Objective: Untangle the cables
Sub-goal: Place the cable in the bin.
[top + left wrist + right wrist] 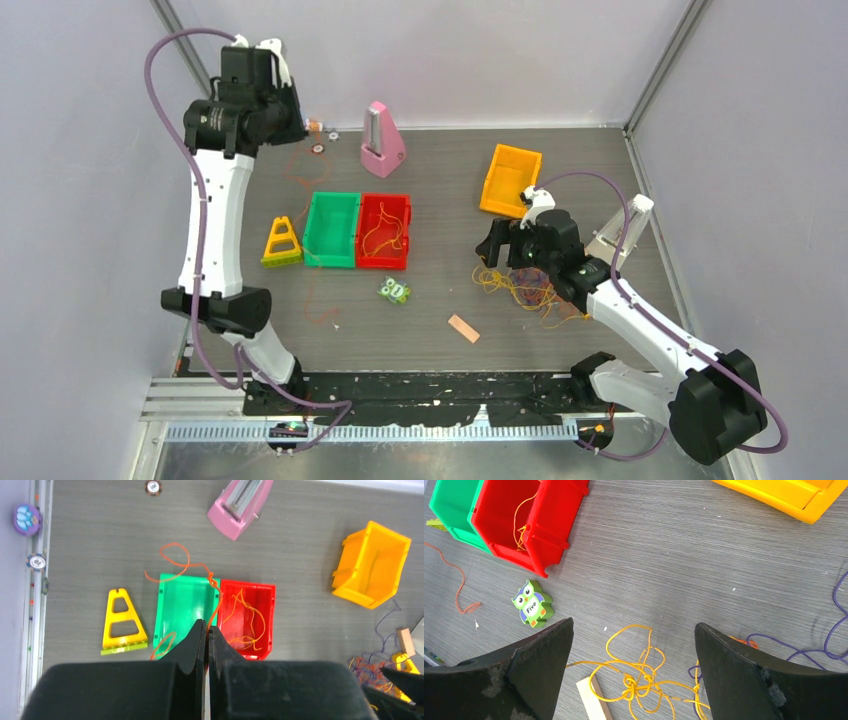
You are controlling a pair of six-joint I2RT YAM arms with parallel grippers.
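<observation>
The tangled cables (525, 288) lie on the table at the right: yellow strands knotted together (631, 682), with purple and orange strands beside them. My right gripper (508, 250) hangs just above this knot, jaws wide open and empty (634, 625). My left gripper (293, 120) is raised high at the back left. It is shut (206, 625) on a thin orange cable (212, 579), which hangs down over the green bin (182, 597). A red bin (247, 584) beside the green one holds loose yellow-orange strands (250, 612).
A pink metronome (381, 140) and a yellow bin (510, 180) stand at the back. A yellow triangle piece (282, 243) sits left of the green bin. A green owl tile (394, 291), a wooden block (463, 328) and a loose orange strand (318, 312) lie in front.
</observation>
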